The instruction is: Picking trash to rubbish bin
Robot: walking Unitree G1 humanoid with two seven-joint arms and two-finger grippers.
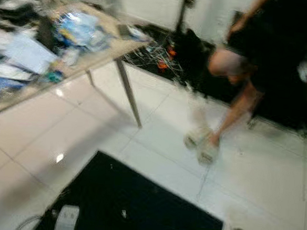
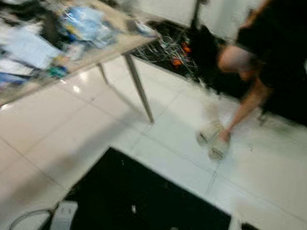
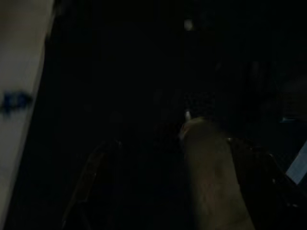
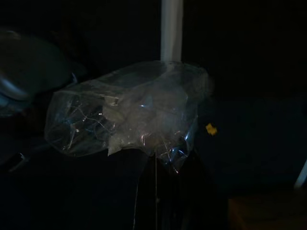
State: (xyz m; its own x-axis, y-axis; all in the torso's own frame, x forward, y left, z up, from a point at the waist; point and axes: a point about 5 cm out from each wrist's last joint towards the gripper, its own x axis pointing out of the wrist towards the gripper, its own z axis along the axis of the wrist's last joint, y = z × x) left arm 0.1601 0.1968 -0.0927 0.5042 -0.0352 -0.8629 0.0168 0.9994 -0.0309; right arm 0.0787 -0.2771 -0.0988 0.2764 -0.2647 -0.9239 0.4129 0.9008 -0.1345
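Observation:
In the dim right wrist view, a crumpled clear plastic wrapper (image 4: 129,112) sits at the tips of my right gripper (image 4: 165,160), which is shut on it. The dark fingers (image 4: 144,196) run up to the wrapper's lower edge. In the very dark left wrist view my left gripper (image 3: 172,163) is only a faint outline, with a pale rounded shape (image 3: 211,177) beside it. The eye views are blurred by motion.
A cluttered table (image 1: 102,56) with papers and blue packets stands at the left on thin metal legs (image 1: 129,95). A person (image 1: 269,44) in black is at the right, wearing pale slippers (image 1: 201,144). A black mat (image 1: 137,203) lies on the white tiles before me. Tangled cables (image 1: 157,55) lie by the wall.

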